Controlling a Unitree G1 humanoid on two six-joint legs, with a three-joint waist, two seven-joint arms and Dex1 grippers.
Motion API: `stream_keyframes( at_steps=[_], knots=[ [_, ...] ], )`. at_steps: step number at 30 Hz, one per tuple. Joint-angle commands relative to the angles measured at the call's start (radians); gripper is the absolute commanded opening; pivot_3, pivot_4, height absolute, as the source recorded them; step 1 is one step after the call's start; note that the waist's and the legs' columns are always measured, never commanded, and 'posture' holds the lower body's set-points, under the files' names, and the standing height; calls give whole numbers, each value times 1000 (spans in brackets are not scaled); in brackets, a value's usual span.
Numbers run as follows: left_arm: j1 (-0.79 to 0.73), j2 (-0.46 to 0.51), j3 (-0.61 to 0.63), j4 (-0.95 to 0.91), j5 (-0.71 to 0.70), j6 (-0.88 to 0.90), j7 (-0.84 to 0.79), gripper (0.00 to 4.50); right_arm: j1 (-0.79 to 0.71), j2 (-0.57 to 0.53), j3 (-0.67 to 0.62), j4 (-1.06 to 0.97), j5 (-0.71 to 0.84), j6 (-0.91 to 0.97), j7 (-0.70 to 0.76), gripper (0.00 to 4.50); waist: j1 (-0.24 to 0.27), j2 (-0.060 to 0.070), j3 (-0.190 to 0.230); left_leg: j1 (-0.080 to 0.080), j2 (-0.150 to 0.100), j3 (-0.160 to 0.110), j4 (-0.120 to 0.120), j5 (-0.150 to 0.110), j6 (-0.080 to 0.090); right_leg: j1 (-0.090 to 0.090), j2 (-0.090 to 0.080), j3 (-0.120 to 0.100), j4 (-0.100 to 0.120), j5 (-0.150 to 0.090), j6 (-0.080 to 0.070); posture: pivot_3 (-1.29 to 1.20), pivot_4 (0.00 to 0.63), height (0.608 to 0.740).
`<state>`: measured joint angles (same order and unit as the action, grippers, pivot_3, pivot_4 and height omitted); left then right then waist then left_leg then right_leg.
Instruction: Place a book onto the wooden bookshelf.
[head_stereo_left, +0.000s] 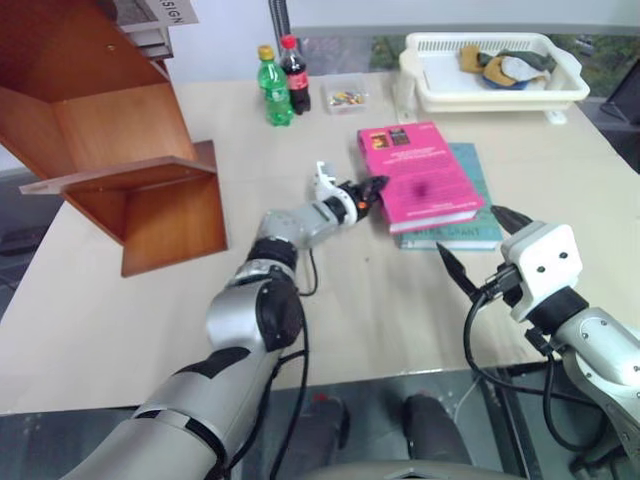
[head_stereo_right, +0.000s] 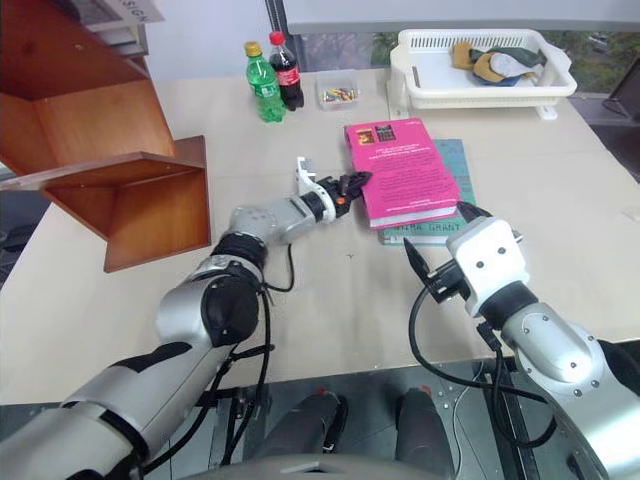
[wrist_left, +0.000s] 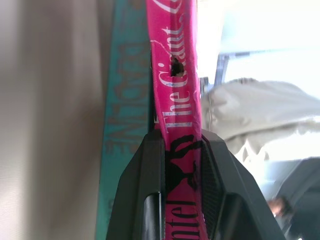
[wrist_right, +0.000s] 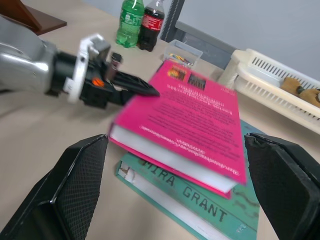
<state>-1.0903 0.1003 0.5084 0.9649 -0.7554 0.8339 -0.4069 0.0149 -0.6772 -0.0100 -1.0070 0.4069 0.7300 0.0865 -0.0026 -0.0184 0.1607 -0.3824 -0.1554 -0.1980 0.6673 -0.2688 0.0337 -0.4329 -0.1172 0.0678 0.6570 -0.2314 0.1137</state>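
Observation:
The book (head_stereo_left: 415, 170), thick and bright pink, is held just above a thinner teal book (head_stereo_left: 452, 238) in the middle of the table. My left gripper (head_stereo_left: 372, 190) reaches level from the left and is shut on the pink book's spine edge; in the left wrist view its fingers (wrist_left: 146, 190) clamp the lettered spine (wrist_left: 175, 75). My right gripper (head_stereo_left: 480, 242) hovers open just in front of the two books, with nothing between its fingers (wrist_right: 75, 190). The wooden bookshelf (head_stereo_left: 110, 130) stands at the table's far left, well apart from the book.
A green bottle (head_stereo_left: 274, 88) and a cola bottle (head_stereo_left: 294, 75) stand at the back beside a small clear box (head_stereo_left: 345, 97). A white basket (head_stereo_left: 490, 75) with cloths sits at the back right. The table's near edge runs nearer to me than my right gripper.

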Motion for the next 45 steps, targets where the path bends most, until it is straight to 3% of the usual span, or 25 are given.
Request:
stream_keyframes(
  at_steps=[1, 6, 9, 16, 19, 21, 27, 34, 45],
  knots=[
    [147, 58, -184, -501, 48, 27, -92, 498, -56, 27, 32, 7, -14, -5, 34, 4500, -11, 0, 0, 0, 0, 1, 0, 0, 0, 0, 0, 1, 0, 0, 0, 0, 150, 740],
    [373, 285, -407, -1014, 189, -190, -326, 498, -109, 43, 12, 83, 2, -38, 124, 4500, -8, 0, 0, 1, 1, 2, 0, 0, -1, 0, 1, 2, 0, 1, -1, 0, 150, 740],
    [436, 412, -443, -1148, 306, -374, -393, 498, -134, 37, -11, 124, 30, -62, 198, 4500, -3, 0, 0, 1, 1, 2, 0, 0, -1, 1, 1, 2, 0, 1, -2, 0, 150, 740],
    [445, 714, -377, -1318, 534, -748, -494, 498, -223, 31, -7, 294, 81, -144, 408, 4500, 1, 0, 0, 1, 2, 1, -1, -1, -1, 1, 1, 0, -3, 2, -3, 0, 150, 740],
    [405, 803, -343, -1316, 552, -785, -506, 498, -274, 50, 7, 340, 92, -145, 438, 4500, 1, 0, 1, 0, 2, 1, -1, -1, -1, 1, 1, 0, -4, 2, -2, 0, 150, 740],
    [394, 917, -282, -1332, 532, -727, -554, 498, -315, 61, 26, 373, 98, -154, 475, 4500, -6, 0, 1, 0, 2, 1, -1, -1, 0, 1, 1, -1, -4, 2, -2, 0, 150, 740],
    [532, 1147, -68, -1322, 571, -661, -668, 498, -416, 108, 87, 427, 105, -160, 546, 4500, -16, 2, 2, 1, 3, 1, -6, -1, -1, 0, 2, 0, -6, 1, -3, 0, 150, 740],
    [785, 1207, 184, -1178, 751, -804, -748, 498, -536, 168, 72, 506, 160, -228, 652, 4500, -10, 2, 3, 1, 4, -1, -11, -1, -1, 0, 3, -3, -12, 2, -3, 0, 150, 740],
    [934, 1221, 216, -938, 849, -1014, -701, 498, -680, 209, -39, 471, 353, -209, 660, 4500, -15, 3, 3, 0, 4, -1, -15, -1, 0, -1, 2, -5, -16, 2, -4, 0, 150, 740]
  ],
)
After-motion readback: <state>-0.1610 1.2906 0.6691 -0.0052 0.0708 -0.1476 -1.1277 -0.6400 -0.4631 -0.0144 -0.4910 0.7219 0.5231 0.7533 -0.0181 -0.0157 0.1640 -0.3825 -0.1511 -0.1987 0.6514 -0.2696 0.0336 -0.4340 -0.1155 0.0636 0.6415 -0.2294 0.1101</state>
